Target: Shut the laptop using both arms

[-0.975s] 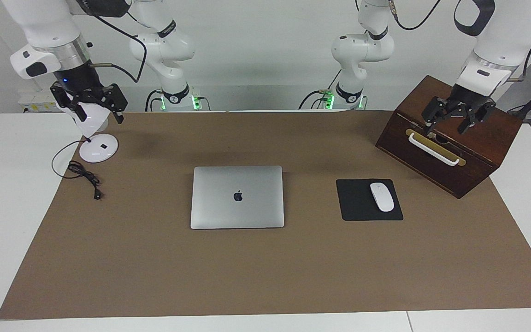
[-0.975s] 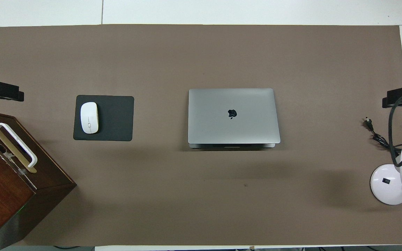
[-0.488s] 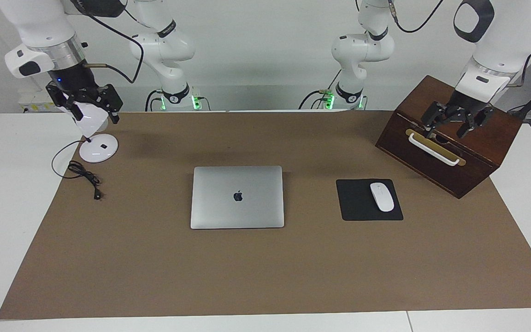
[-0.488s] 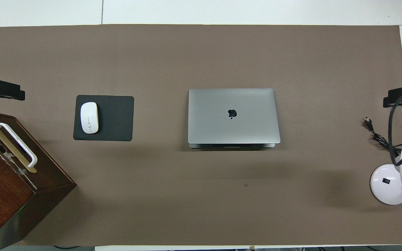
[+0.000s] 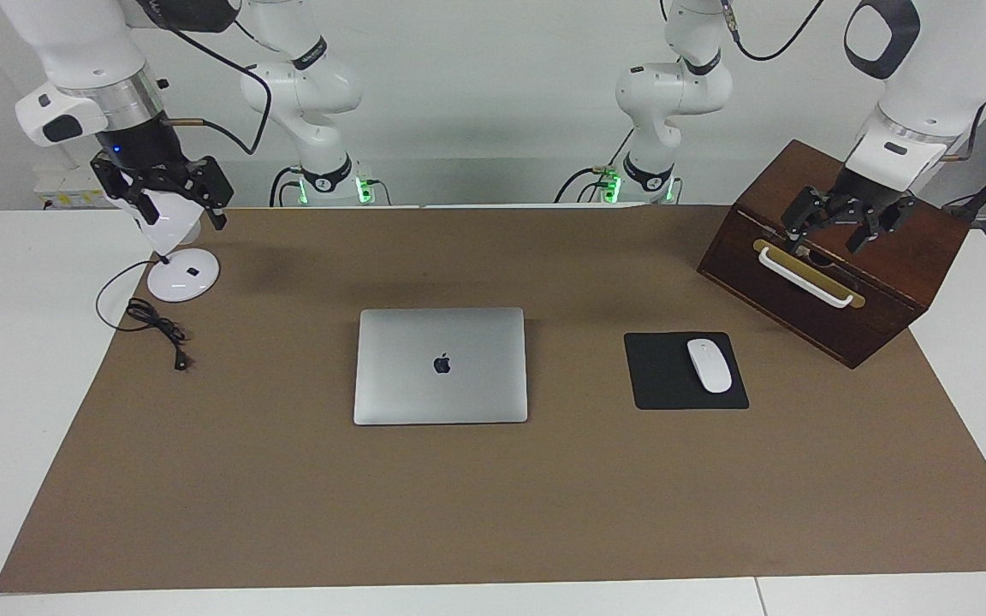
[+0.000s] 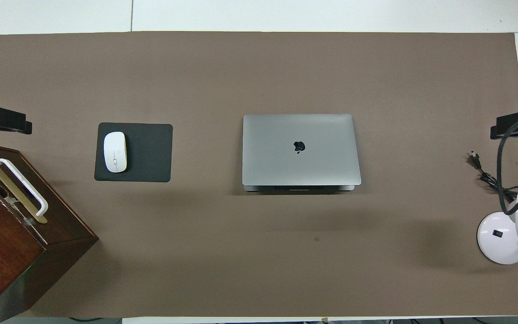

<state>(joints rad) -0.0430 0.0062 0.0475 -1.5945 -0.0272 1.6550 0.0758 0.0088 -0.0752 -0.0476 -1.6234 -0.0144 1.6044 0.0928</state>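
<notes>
The silver-grey laptop point(image 5: 441, 366) lies flat in the middle of the brown mat with its lid down and the dark apple logo facing up; it also shows in the overhead view point(image 6: 301, 148). My right gripper point(image 5: 183, 212) hangs open and empty over the white lamp at the right arm's end of the table; its tip shows in the overhead view point(image 6: 513, 126). My left gripper point(image 5: 828, 236) hangs open and empty over the wooden box at the left arm's end; its tip shows in the overhead view point(image 6: 3, 121). Both are well away from the laptop.
A black mouse pad point(image 5: 660, 381) with a white mouse point(image 5: 709, 365) lies beside the laptop toward the left arm's end. A dark wooden box point(image 5: 887, 282) with a white handle stands nearer to the robots. A white lamp point(image 5: 183, 278) and its black cable point(image 5: 155, 323) sit at the right arm's end.
Both grippers have shifted only slightly in place above the lamp and the box. The laptop has not moved.
</notes>
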